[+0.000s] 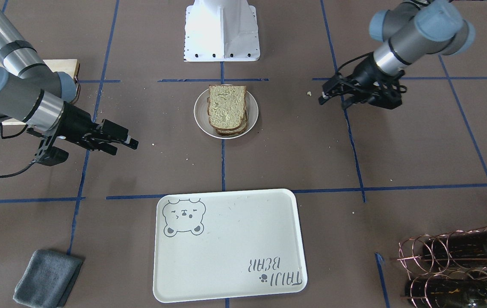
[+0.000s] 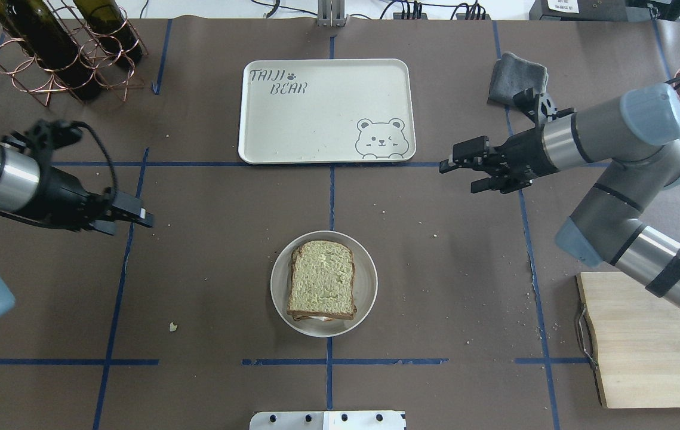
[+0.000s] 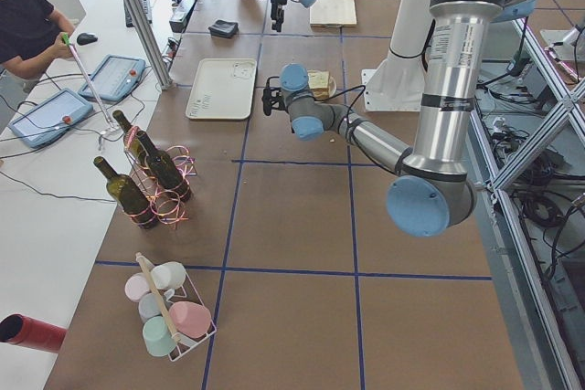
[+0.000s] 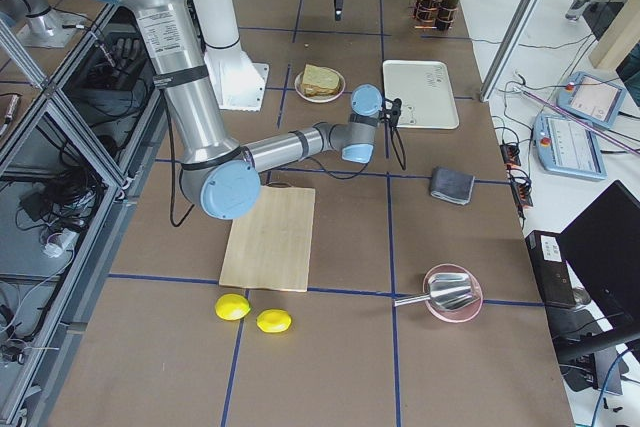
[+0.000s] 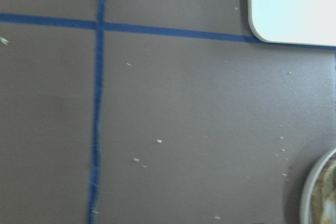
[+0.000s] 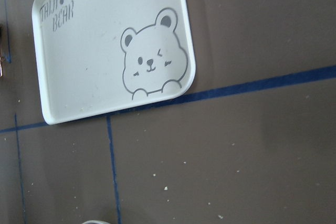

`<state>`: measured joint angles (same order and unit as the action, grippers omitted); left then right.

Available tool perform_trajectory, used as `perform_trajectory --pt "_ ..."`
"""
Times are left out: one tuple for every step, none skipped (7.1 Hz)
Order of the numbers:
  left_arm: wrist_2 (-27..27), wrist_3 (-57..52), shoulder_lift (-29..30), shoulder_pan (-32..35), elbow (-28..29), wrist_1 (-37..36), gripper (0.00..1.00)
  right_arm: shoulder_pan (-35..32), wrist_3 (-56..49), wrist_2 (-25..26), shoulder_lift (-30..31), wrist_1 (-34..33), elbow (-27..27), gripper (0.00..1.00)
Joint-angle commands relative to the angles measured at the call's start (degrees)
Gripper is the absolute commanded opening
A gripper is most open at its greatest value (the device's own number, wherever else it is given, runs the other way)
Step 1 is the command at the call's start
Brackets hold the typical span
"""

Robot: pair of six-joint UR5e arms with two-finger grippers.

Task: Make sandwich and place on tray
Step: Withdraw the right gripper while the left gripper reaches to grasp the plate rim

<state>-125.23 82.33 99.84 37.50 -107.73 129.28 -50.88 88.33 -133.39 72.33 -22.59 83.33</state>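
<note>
Closest to the front lens: white tray, no food on it yet. Beyond it, at mid-table, finished-looking sandwich stacked on round plate, longer sides running toward the tray. Flanked by left claw and right claw, each well apart from it, both spread open and gripping nothing. Roughly equal reach from either side, right one nearer the tray. Likely next: gripping the stack by its crust edges, carrying it straight across.

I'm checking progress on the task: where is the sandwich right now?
In the overhead view, the sandwich sits on the round white plate at table centre, on the robot's side of the tray.
</note>
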Motion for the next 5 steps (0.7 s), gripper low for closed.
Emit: perform_trajectory --pt "14.1 14.6 9.7 -17.6 2.4 -5.1 0.61 -3.8 -10.4 -0.7 2.3 -3.5 -0.5 1.0" --pt "20.7 14.5 12.4 -19.2 3.6 -9.2 0.55 -4.9 -12.6 -0.2 3.7 -4.0 -0.5 1.0" --pt "21.1 14.5 12.0 -19.2 3.7 -9.3 0.53 -5.7 -18.0 0.0 5.4 -4.6 -0.5 1.0" --pt "21.2 14.4 12.0 -19.2 4.2 -9.4 0.53 -6.1 -20.2 0.1 5.6 -5.3 -0.5 1.0" --pt "21.2 14.3 12.0 -18.8 4.5 -9.5 0.53 -6.0 -20.3 0.1 5.9 -5.2 -0.5 1.0"
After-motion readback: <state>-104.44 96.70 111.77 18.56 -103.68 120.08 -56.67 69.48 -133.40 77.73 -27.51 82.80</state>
